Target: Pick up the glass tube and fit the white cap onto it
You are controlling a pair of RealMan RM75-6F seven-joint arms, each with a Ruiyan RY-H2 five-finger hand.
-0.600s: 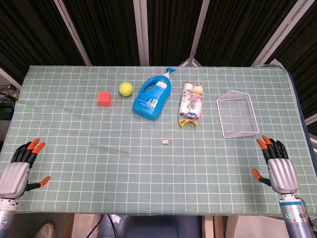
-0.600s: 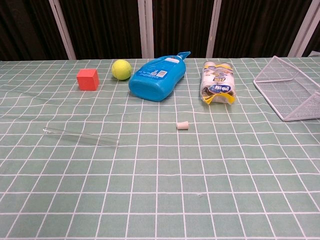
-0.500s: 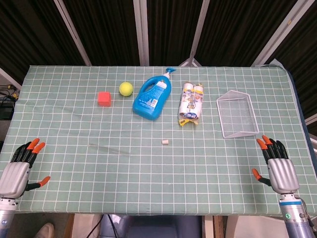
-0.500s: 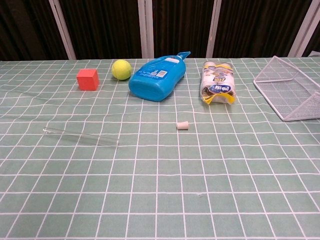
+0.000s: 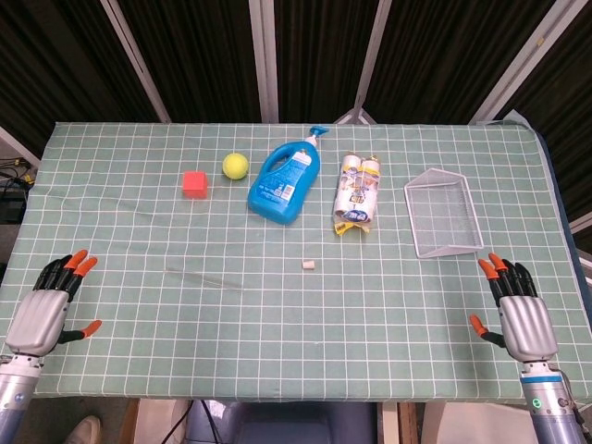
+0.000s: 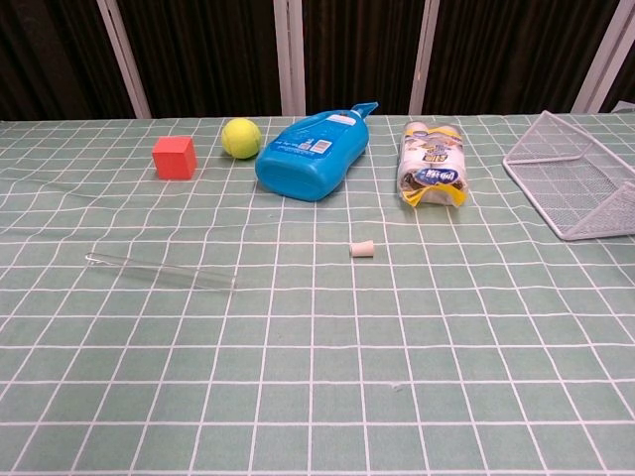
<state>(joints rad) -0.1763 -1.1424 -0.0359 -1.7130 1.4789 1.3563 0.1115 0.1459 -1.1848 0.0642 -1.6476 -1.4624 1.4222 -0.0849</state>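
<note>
The clear glass tube (image 6: 159, 271) lies flat on the green checked cloth, left of centre; in the head view the tube (image 5: 199, 276) is only a faint streak. The small white cap (image 6: 363, 248) lies on its side near the middle, also seen as the cap (image 5: 309, 265) from the head. My left hand (image 5: 44, 310) hovers at the front left corner, fingers spread and empty. My right hand (image 5: 518, 314) hangs at the front right corner, fingers apart, holding nothing. Neither hand shows in the chest view.
Along the back lie a red cube (image 5: 194, 182), a yellow-green ball (image 5: 235, 166), a blue detergent bottle (image 5: 282, 180) on its side and a packet of bottles (image 5: 358, 194). A white wire basket (image 5: 444, 215) stands at the right.
My left hand has shifted slightly up and to the right over the table's front left corner. The right hand and all objects are as before.
</note>
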